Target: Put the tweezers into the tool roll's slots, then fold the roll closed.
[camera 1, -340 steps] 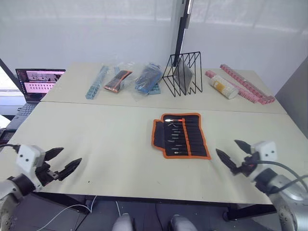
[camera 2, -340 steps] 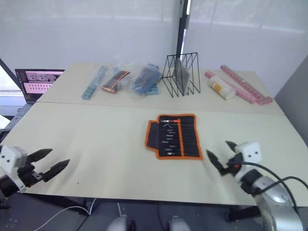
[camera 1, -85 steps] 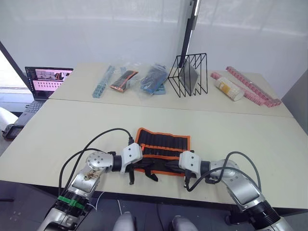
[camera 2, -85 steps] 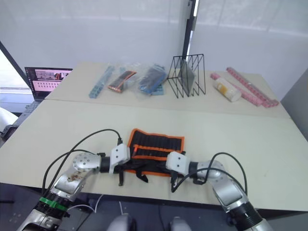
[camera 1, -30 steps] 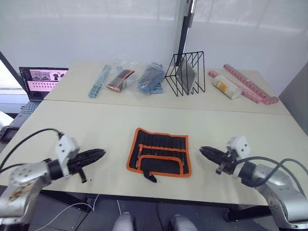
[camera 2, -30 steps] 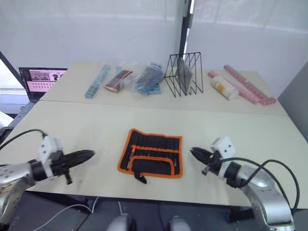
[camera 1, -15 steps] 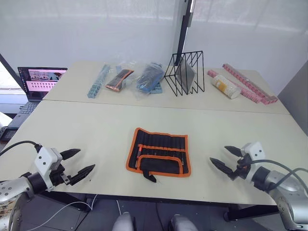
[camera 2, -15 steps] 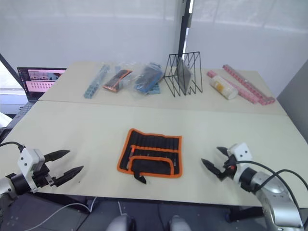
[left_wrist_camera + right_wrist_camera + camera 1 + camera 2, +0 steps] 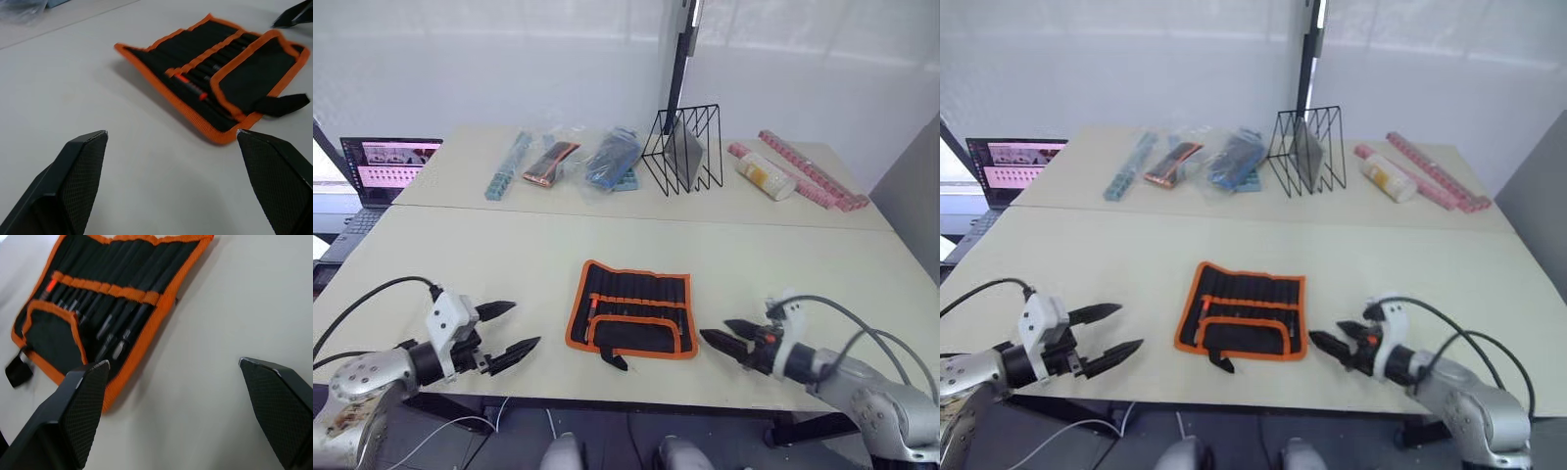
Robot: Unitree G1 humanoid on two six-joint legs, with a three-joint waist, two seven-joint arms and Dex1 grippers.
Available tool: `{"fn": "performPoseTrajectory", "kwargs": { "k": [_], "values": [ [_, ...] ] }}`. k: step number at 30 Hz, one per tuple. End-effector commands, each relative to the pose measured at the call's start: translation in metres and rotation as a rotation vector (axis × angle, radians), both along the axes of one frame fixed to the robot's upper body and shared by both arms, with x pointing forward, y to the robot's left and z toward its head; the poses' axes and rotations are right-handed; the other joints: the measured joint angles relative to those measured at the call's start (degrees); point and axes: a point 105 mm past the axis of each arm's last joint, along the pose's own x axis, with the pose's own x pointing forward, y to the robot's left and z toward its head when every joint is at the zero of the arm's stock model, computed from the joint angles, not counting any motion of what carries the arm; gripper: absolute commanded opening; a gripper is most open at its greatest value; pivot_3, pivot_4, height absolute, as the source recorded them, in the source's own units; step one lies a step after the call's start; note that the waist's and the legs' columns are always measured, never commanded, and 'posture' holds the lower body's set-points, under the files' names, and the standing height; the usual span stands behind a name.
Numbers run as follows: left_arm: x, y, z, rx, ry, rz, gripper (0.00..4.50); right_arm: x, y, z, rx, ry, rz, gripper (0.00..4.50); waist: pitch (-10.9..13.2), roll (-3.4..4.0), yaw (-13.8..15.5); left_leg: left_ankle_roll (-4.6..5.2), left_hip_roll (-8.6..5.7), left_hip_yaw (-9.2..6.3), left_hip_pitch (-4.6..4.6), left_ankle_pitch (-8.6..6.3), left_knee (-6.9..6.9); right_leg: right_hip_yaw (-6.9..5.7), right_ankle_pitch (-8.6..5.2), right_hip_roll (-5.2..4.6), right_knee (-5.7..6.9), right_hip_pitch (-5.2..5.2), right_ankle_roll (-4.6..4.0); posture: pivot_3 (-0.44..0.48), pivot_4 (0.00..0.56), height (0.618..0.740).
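The tool roll (image 9: 631,321) lies flat near the table's front edge, black with orange binding. Its near flap (image 9: 49,335) is folded over the lower part of the slots (image 9: 105,290), and the short strap (image 9: 615,360) trails toward me. Slim black tweezers (image 9: 113,335) sit in the slots, their tips showing below the orange band. My left gripper (image 9: 524,325) hovers open to the roll's left, a short gap away. My right gripper (image 9: 713,330) is open just off the roll's right edge. Neither holds anything.
Along the back of the table stand a black wire rack (image 9: 683,147), bagged items (image 9: 553,162), a blue strip (image 9: 509,164), a bottle (image 9: 764,176) and a pink strip (image 9: 813,181). A laptop (image 9: 386,166) sits far left.
Both open grippers have moved inward toward the roll since half a second ago. The roll has not moved.
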Motion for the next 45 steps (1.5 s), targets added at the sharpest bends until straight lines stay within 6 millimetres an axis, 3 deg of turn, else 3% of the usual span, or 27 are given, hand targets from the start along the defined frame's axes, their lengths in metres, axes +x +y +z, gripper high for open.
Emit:
{"fn": "performPoseTrajectory", "kwargs": {
  "k": [1, 10, 18, 32, 45],
  "values": [
    [-0.006, -0.019, 0.015, -0.012, -0.032, -0.1, 4.48, -0.001, 0.012, -0.005, 0.073, 0.142, 0.037, 4.5, -0.01, -0.01, -0.19, 0.0, -0.01, 0.0, 0.01, 0.0, -0.04, 0.0, 0.0, 0.0, -0.01, -0.01, 0.0, 0.0, 0.15, 0.687],
    [-0.02, -0.031, 0.025, -0.02, -0.038, -0.218, 4.48, 0.004, 0.046, -0.004, 0.234, 0.302, 0.112, 4.5, -0.02, -0.02, -1.2, 0.01, 0.0, 0.01, 0.11, 0.01, -0.44, 0.0, -0.01, 0.05, -0.06, -0.08, 0.0, 0.0, 0.15, 0.687],
    [-0.025, -0.029, 0.023, -0.013, -0.028, -0.225, 4.48, 0.018, 0.038, -0.005, 0.312, 0.34, 0.038, 4.5, -0.01, -0.01, -1.01, 0.0, -0.01, 0.06, 0.17, 0.01, -0.51, 0.0, -0.02, 0.02, -0.07, -0.08, -0.01, 0.0, 0.15, 0.687],
    [-0.027, -0.027, 0.016, 0.01, -0.017, -0.221, 4.5, 0.026, 0.026, 0.001, 0.313, 0.296, 0.006, 0.02, 0.0, 0.02, -0.89, 0.0, -0.04, 0.12, -0.02, 0.02, -0.53, 0.03, -0.02, -0.04, -0.12, -0.27, -0.01, 0.0, 0.15, 0.687],
    [-0.027, -0.025, 0.012, 0.02, -0.011, -0.229, 4.5, 0.022, 0.035, 0.005, 0.285, 0.257, 0.04, 0.02, 0.01, 0.03, -0.87, -0.03, -0.05, 0.16, 0.0, 0.05, -0.52, 0.05, -0.02, -0.06, -0.15, -0.24, 0.0, 0.0, 0.15, 0.687]
  ]
}}
